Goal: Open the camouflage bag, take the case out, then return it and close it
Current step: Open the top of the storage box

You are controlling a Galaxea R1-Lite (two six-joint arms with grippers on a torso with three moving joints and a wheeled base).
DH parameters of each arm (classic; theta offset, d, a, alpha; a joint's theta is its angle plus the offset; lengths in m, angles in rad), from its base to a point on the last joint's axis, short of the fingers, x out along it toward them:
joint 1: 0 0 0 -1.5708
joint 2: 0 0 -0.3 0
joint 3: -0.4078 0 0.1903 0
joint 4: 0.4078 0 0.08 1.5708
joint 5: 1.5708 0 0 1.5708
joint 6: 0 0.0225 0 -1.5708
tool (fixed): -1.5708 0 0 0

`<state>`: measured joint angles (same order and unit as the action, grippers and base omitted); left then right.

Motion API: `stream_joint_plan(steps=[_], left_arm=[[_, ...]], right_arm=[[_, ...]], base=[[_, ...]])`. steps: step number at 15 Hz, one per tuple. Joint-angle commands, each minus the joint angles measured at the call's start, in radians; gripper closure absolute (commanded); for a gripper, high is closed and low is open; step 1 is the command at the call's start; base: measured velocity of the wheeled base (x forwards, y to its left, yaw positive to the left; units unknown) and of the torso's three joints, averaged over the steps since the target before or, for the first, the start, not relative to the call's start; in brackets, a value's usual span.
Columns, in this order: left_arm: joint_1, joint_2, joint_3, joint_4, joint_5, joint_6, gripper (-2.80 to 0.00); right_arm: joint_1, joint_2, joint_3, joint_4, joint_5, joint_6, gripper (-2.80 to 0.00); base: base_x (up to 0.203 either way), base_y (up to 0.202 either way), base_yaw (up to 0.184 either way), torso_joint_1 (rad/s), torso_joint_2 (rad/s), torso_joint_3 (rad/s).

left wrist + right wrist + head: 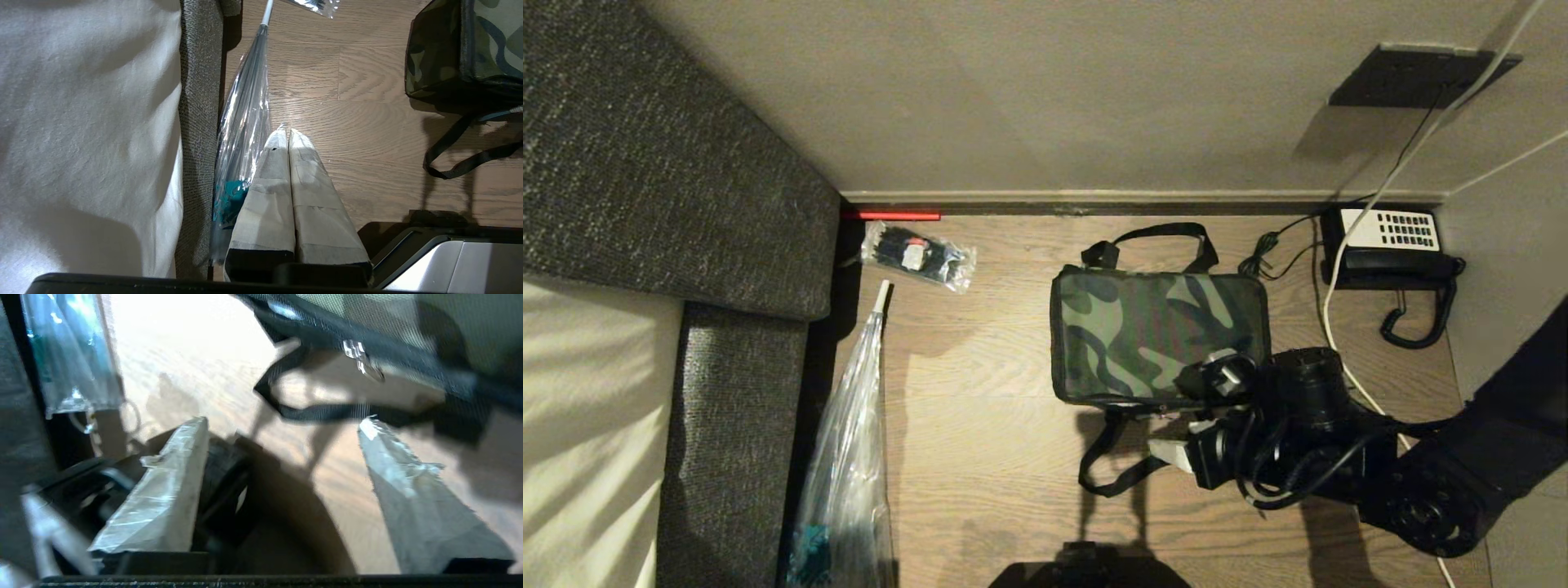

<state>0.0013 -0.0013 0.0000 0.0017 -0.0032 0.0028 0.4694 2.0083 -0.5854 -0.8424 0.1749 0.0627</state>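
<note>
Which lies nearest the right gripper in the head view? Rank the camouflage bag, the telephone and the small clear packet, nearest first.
From the right gripper, open at the bag's near edge:
1. Camouflage bag, right beside it, just beyond.
2. Telephone, at the far right by the wall.
3. Small clear packet, far left by the sofa.

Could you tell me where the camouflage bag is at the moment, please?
In the head view the camouflage bag lies closed on the wooden floor, right of centre, between the small clear packet and the telephone, with the right gripper at its near edge.
</note>
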Motion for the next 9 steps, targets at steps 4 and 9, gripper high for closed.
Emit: stream_joint_plan(steps=[4, 9], left_arm=[[0.000, 0.001, 0.003, 0.000, 0.000, 0.000, 0.00], [0.000, 0.001, 0.003, 0.000, 0.000, 0.000, 0.00]], right_arm=[[0.005, 0.161, -0.030, -0.092, 0.002, -0.032, -2.80], [-0.020, 0.227, -0.099, -0.101, -0.003, -0.085, -2.80]], base=[[0.000, 0.000, 0.000, 0.000, 0.00, 0.000], [0.000, 0.000, 0.000, 0.000, 0.00, 0.000]])
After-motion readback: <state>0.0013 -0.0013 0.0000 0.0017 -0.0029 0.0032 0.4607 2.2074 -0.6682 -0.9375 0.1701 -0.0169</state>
